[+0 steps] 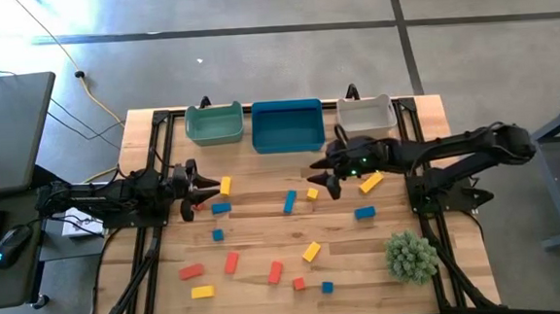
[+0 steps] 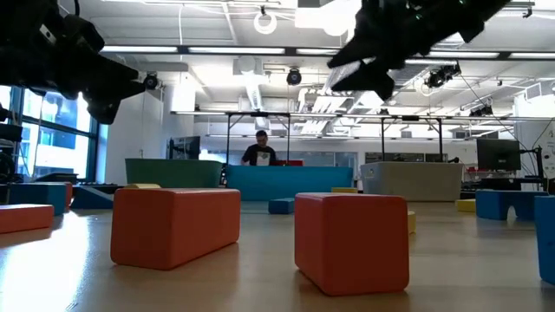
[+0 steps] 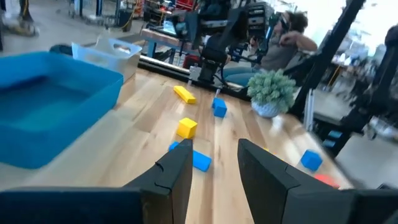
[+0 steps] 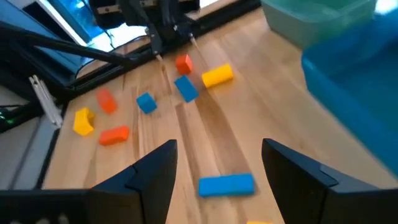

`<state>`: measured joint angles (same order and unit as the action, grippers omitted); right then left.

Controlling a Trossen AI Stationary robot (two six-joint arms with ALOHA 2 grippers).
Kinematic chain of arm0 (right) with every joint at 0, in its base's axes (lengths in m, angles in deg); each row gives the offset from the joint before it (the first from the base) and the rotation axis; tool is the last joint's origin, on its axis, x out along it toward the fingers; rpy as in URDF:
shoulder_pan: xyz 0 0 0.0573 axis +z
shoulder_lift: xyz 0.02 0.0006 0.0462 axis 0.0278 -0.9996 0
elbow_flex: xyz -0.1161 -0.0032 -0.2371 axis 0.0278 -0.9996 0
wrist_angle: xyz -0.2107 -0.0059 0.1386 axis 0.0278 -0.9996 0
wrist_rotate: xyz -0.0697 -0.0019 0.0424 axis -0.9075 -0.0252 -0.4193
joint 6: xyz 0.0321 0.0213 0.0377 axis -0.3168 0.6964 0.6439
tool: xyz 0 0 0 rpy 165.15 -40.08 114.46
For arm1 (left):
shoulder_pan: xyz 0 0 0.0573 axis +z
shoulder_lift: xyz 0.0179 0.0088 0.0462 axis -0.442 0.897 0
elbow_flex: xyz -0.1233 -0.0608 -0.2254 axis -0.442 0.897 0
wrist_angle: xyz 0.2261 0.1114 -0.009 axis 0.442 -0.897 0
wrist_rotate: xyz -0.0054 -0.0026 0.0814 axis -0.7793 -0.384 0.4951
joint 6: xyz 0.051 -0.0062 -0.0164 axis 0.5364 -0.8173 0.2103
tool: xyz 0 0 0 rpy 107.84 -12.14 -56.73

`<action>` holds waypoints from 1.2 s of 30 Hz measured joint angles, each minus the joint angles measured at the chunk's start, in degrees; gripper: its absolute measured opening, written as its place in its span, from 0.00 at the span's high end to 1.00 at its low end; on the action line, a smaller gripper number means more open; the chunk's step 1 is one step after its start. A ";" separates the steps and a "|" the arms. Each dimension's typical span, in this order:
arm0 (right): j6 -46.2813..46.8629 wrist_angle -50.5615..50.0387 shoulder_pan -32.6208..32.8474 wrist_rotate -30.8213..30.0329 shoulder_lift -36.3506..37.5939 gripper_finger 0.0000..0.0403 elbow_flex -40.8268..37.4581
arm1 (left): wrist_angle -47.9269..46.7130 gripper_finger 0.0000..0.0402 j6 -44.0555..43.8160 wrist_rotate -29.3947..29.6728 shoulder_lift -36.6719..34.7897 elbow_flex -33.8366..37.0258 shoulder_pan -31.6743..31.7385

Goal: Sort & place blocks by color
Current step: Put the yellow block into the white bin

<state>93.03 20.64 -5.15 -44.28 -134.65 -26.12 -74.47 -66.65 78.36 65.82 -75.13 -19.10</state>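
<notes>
We see the left end effector at nine o'clock on the bench, fingers parted and empty, a yellow block just beside it. The other blocks lie scattered from the centre toward six o'clock. The right end effector hovers near two o'clock, fingers spread and empty, above a small yellow cube.

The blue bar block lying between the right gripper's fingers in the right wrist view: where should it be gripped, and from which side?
Grip the blue bar block at its middle, across the short width, coming straight down from above. It lies flat on the wooden table, clear of neighbours. The right gripper, open above it, seems to have its fingers along the bar's length, so I would turn the wrist a quarter first.
</notes>
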 joint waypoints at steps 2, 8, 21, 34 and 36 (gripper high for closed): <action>-2.39 -2.74 0.26 -1.36 -1.59 0.44 3.05 | -0.01 0.71 -2.34 0.00 0.00 0.00 0.00; -4.09 -16.43 0.29 -3.71 -7.06 0.44 10.51 | 0.08 0.71 -2.06 0.00 0.00 0.00 0.00; -3.38 -22.79 4.25 -3.52 -19.22 0.44 12.61 | -0.01 0.71 -2.05 0.00 0.02 0.00 0.00; -0.91 -23.61 5.74 -10.71 -24.95 0.44 12.61 | -0.16 0.71 -2.03 0.00 0.00 0.00 0.02; -0.90 -23.76 5.53 -10.82 -25.04 0.44 12.61 | -0.18 0.71 -2.03 0.00 0.02 0.00 0.01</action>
<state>92.13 -3.12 0.38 -55.10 -159.69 -13.51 -74.65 -68.67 78.36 65.84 -75.13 -19.09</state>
